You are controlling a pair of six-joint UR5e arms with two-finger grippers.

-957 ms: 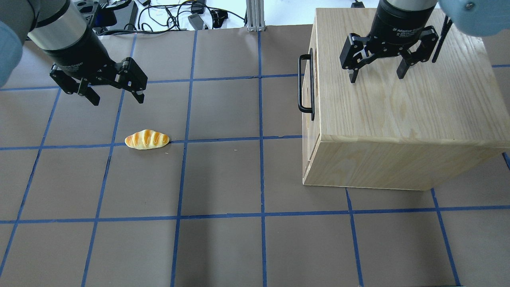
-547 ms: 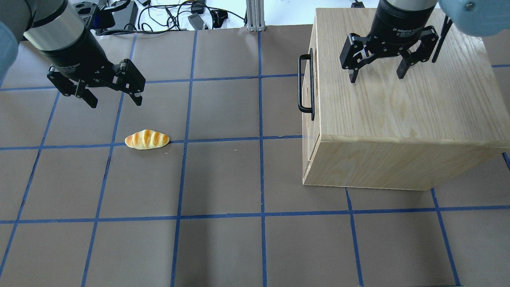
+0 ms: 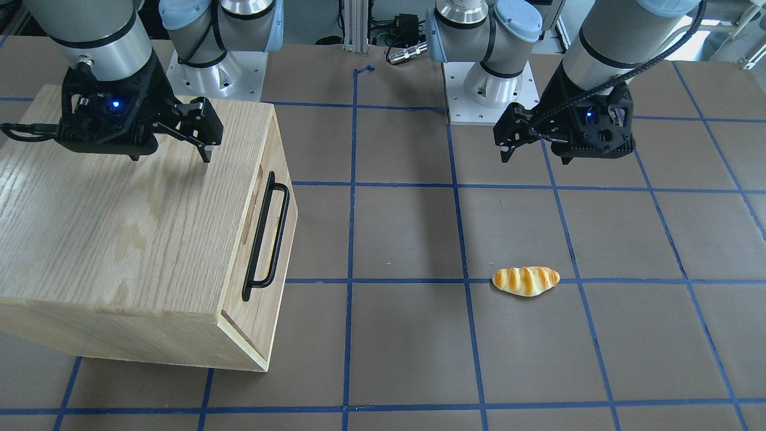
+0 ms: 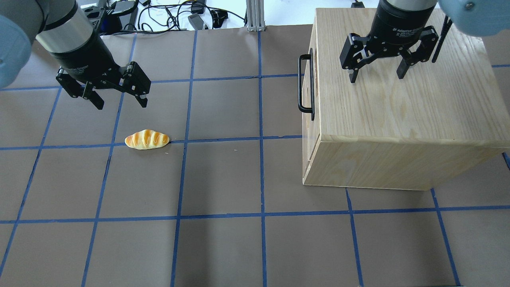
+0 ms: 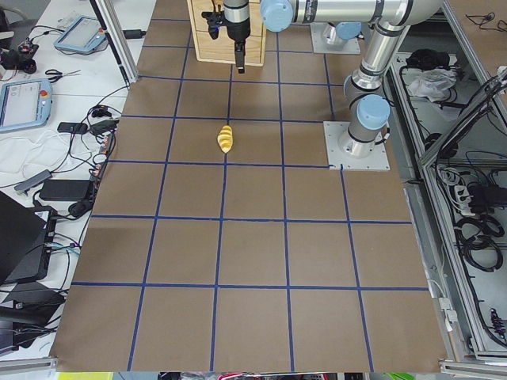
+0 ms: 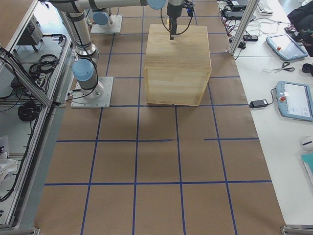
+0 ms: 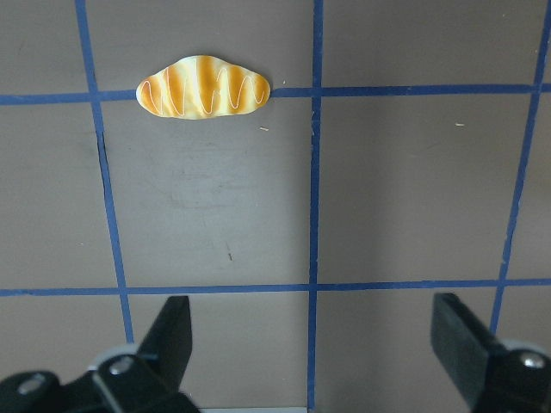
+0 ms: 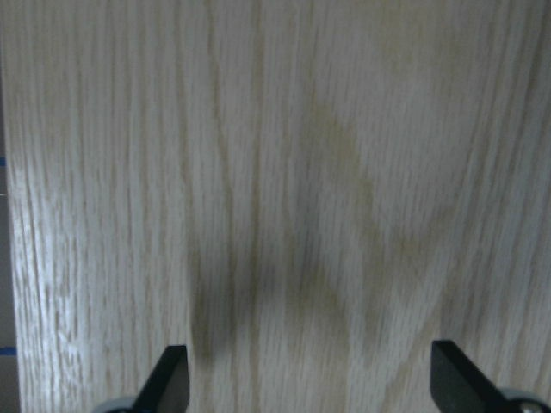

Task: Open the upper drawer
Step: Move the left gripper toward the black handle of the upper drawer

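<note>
The upper drawer front (image 4: 308,127) faces left on the oak cabinet box (image 4: 398,111) and sits flush with it. Its black bar handle (image 4: 306,85) also shows in the front-facing view (image 3: 280,233). My right gripper (image 4: 377,76) is open and empty above the cabinet's top, behind the handle; its wrist view (image 8: 312,379) shows only wood grain. My left gripper (image 4: 121,103) is open and empty over the mat far to the left of the drawer, its fingers (image 7: 168,335) spread wide.
A toy bread roll (image 4: 147,140) lies on the brown mat below my left gripper, also in its wrist view (image 7: 203,88). Blue tape lines grid the mat. Cables and devices lie beyond the table's far edge (image 4: 191,16).
My left gripper has shifted a little down and nearer the bread roll, still open. The right gripper and the drawer have not moved.
</note>
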